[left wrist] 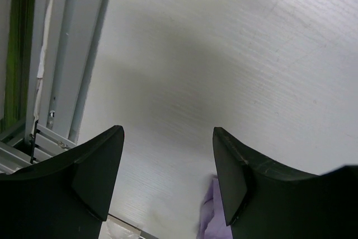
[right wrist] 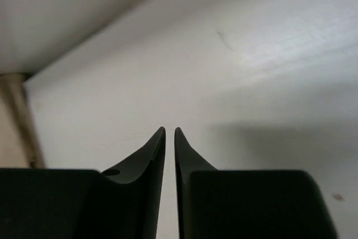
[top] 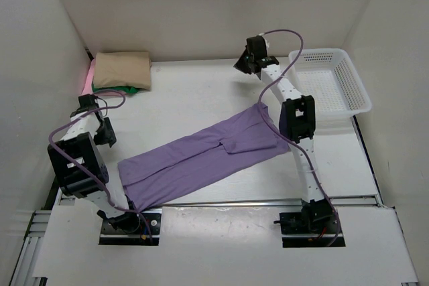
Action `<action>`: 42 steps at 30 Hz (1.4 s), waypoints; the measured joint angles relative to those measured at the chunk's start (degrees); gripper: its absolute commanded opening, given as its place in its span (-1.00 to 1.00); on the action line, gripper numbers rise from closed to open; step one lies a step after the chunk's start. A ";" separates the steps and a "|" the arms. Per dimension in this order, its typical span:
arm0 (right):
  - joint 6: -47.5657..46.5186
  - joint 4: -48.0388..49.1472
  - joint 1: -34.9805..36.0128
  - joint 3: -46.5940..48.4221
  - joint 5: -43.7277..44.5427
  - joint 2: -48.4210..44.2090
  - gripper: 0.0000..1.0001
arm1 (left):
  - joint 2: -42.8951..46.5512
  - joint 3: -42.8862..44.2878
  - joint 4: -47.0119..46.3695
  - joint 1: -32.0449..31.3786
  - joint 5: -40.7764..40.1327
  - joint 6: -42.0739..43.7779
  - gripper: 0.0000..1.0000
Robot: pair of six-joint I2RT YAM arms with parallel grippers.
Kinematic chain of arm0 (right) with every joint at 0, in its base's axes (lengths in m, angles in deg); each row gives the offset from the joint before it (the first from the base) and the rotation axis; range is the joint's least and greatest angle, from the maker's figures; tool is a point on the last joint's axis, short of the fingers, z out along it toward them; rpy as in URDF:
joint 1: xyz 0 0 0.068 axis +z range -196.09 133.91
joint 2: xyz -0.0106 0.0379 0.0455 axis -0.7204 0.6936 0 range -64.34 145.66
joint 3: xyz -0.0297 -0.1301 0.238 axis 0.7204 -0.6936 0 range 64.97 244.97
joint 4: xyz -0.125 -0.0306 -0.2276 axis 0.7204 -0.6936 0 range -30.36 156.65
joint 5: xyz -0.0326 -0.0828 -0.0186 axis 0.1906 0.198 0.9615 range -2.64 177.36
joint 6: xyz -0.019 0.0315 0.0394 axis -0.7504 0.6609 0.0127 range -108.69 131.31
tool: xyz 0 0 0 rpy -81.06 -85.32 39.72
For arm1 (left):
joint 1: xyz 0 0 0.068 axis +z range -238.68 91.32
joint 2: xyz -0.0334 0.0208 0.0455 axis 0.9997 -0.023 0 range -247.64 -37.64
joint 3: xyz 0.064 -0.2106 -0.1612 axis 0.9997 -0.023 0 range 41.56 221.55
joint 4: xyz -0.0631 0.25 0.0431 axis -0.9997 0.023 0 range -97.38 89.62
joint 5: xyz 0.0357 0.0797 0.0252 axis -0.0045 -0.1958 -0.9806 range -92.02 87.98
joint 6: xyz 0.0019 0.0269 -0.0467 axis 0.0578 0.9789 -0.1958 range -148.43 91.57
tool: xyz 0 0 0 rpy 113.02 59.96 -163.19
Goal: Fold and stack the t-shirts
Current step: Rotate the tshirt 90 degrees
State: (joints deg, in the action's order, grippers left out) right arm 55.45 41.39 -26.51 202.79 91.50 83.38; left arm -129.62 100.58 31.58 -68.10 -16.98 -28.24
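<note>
Hovering over bare table, the left end effector (left wrist: pixel 168 166) gapes empty — the right end effector (right wrist: pixel 170 155), raised, shows only a slit.

- The lavender t-shirt (top: pixel 204 159) lies folded lengthwise in a long diagonal strip across the table's middle.
- The tan t-shirt (top: pixel 122 69) sits folded atop the green t-shirt (top: pixel 127 89) and pink t-shirt (top: pixel 88 78), far-left corner.

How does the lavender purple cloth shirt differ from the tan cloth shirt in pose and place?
The lavender purple shirt lies alone, folded into a long band, diagonally across the table's middle. The tan shirt is folded into a compact rectangle. It tops a stack in the far left corner. No gripper holds either of these soft, plain shirts.
</note>
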 measured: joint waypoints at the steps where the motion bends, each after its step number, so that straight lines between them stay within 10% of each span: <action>1: 0.24 2.40 0.02 0.31 -1.05 -0.28 -0.66 | -0.26 0.00 0.17 0.00 0.33 0.00 0.51; 14: -3.54 -6.08 8.50 -45.86 9.97 -43.21 -0.48 | -0.55 1.16 1.46 0.00 2.78 0.00 0.51; 23: 5.35 -11.39 7.39 -71.19 8.52 -44.09 -0.04 | -0.09 1.16 1.68 0.00 2.78 0.00 0.51; 31: 6.58 -17.09 3.52 -58.86 2.89 -34.84 -0.09 | 0.20 1.16 1.88 0.04 2.75 0.00 0.51; 36: 5.18 -22.67 0.52 -24.28 1.64 -13.77 -0.04 | 0.22 1.44 2.38 0.31 2.84 -0.02 0.51; 39: 4.98 -13.42 -1.14 -0.70 -0.48 1.38 0.05 | -0.04 3.17 3.06 -0.07 3.19 -0.04 0.51; 42: 7.10 -1.09 -2.43 -0.02 -3.93 4.33 0.14 | -1.36 5.88 3.06 -2.12 3.65 -0.07 0.51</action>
State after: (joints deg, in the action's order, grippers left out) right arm 62.55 40.30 -28.94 202.76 87.56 87.71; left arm -130.98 106.46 34.64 -70.22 -13.33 -28.31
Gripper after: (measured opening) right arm 0.542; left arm 0.755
